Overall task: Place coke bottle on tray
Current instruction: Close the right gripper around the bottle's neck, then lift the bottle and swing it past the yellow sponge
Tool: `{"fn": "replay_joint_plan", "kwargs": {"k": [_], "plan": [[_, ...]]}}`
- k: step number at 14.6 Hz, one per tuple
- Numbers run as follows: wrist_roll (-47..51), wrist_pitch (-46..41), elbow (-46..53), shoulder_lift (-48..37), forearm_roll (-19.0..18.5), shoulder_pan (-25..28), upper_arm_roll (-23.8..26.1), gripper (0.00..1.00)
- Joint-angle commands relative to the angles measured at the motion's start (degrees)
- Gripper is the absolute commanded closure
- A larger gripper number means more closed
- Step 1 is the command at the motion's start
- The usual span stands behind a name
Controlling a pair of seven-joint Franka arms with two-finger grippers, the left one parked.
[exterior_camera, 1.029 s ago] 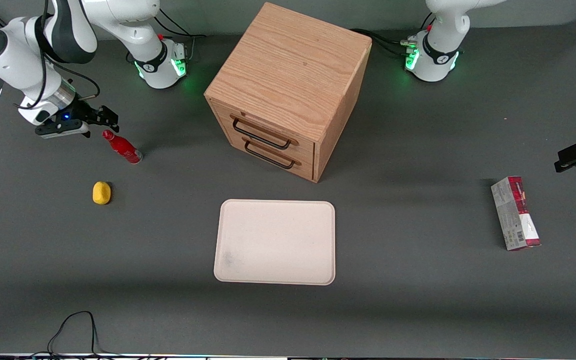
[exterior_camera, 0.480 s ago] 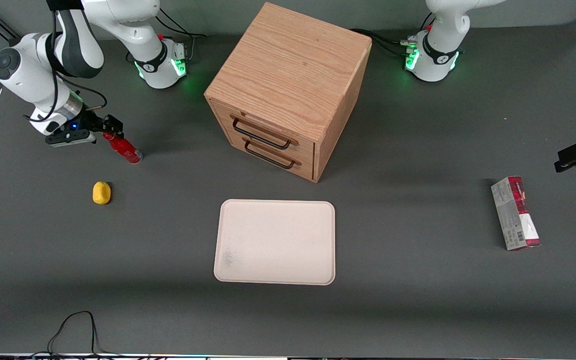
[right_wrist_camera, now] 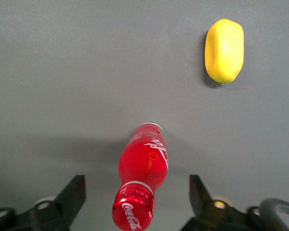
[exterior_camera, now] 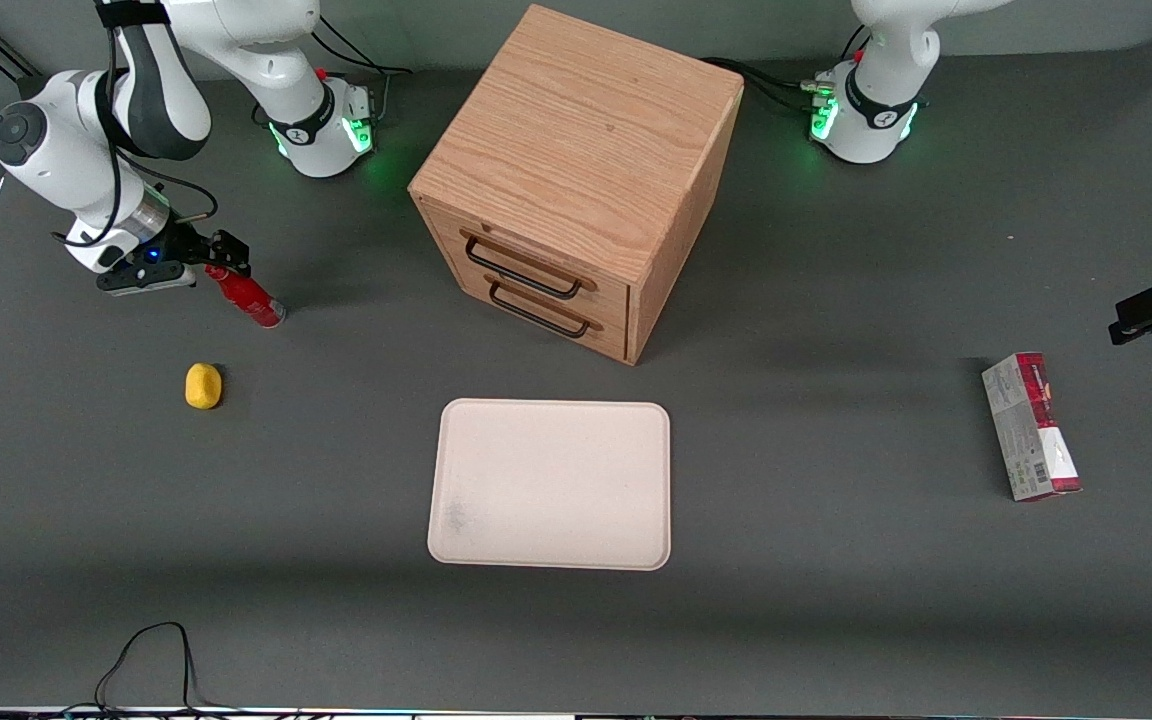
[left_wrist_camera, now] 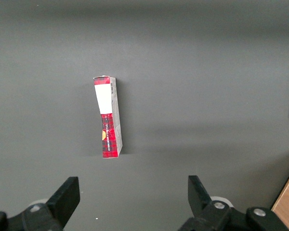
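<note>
Two fingers (right_wrist_camera: pixel 72 197) of the gripper (exterior_camera: pixel 221 258) are spread wide around the upright bottle (right_wrist_camera: pixel 142 185), unclosed; a grip on the neck is advised.

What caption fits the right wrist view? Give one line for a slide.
Open tool straddling the upright coke bottle on the grey table, a yellow lemon-like object lying nearby.

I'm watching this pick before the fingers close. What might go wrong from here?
The gripper is open, straddling the cap of the coke bottle, which stands upright on the table. The slim bottle could tip or slip if it is pinched only at the cap. The tray lies nearer the front camera, so a loose hold might drop the bottle on the way.
</note>
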Motion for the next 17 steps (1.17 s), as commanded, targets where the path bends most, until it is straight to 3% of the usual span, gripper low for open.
{"fn": "replay_joint_plan", "kwargs": {"k": [1, 3, 4, 7, 12, 17], "plan": [[-1.0, 1.1, -0.5, 0.6, -1.1, 0.2, -0.4, 0.62], [-1.0, 0.9, -0.5, 0.6, -1.1, 0.2, -0.4, 0.95], [-1.0, 0.9, -0.5, 0.6, -1.0, 0.2, -0.4, 1.0], [-0.9, 0.4, 0.0, 0.3, -1.1, 0.3, -0.3, 1.0], [-0.6, -8.7, 6.3, -2.8, -2.7, 0.3, 0.0, 1.0], [-0.6, -25.8, 21.4, -4.0, -3.1, 0.5, 1.7, 1.0]]}}
